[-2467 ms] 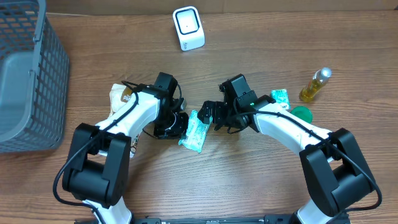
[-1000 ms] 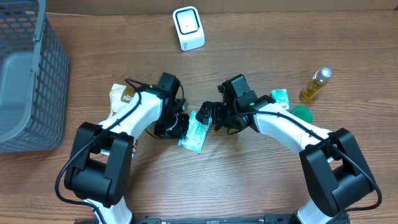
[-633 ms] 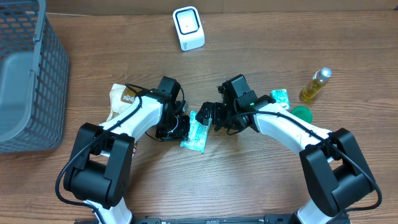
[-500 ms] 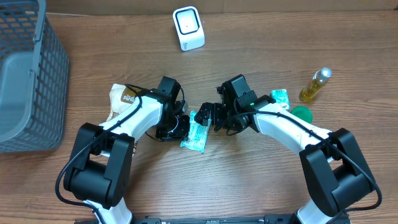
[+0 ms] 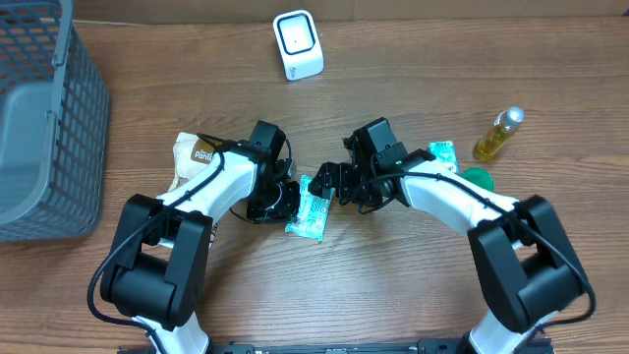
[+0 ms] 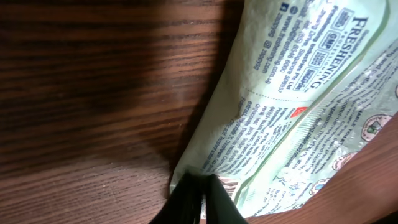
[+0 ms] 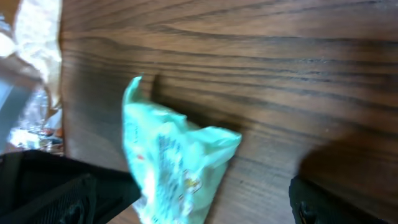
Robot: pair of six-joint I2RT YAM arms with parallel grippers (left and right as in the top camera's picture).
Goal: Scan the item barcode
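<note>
The item is a mint-green printed packet (image 5: 313, 212) lying on the wooden table between both arms. In the left wrist view the packet (image 6: 298, 93) fills the right side, with small print facing up. My left gripper (image 6: 200, 190) is shut on the packet's edge, its black fingertips pinched together. From above, the left gripper (image 5: 288, 200) sits at the packet's left side. My right gripper (image 5: 327, 182) stands open at the packet's upper end. In the right wrist view the packet (image 7: 177, 168) lies between the wide-apart jaws of my right gripper (image 7: 193, 208). The white scanner (image 5: 298, 44) stands at the table's far edge.
A grey mesh basket (image 5: 39, 128) fills the far left. A beige snack bag (image 5: 192, 155) lies under the left arm. To the right are a small green packet (image 5: 442, 153), a green lid (image 5: 478, 179) and a yellow bottle (image 5: 498, 135).
The left gripper has barely moved and is still shut on the packet; the packet has hardly shifted. The right arm has barely moved.
</note>
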